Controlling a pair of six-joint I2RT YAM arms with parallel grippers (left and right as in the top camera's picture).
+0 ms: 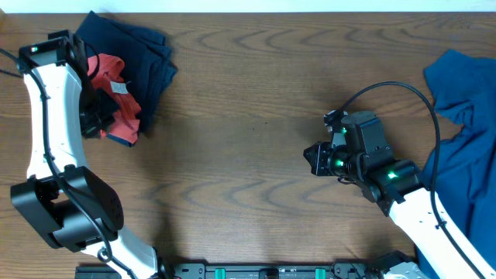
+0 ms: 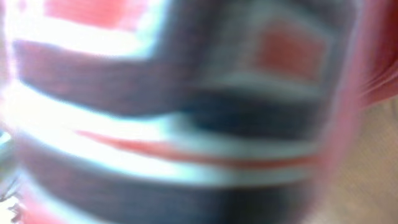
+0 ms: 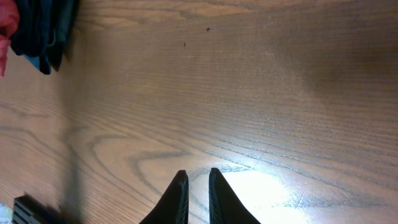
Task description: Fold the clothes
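Our left arm (image 1: 43,116) stands up from its base at the near left edge and runs along the left side. At the far end the wrist folds back, so the left gripper (image 1: 97,120) points down and inward. We cannot see its fingers in either view, and we cannot tell how they stand. Our right arm (image 1: 434,225) slants in from the near right corner, with the right gripper (image 1: 314,159) pointing leftward. Its fingers (image 3: 179,196) sit almost together with a thin gap between them, gripping nothing.

coral T-shirt (image 1: 120,93) crumpled on navy garment (image 1: 147,50), far-left | blue garment (image 1: 465,116) far-right
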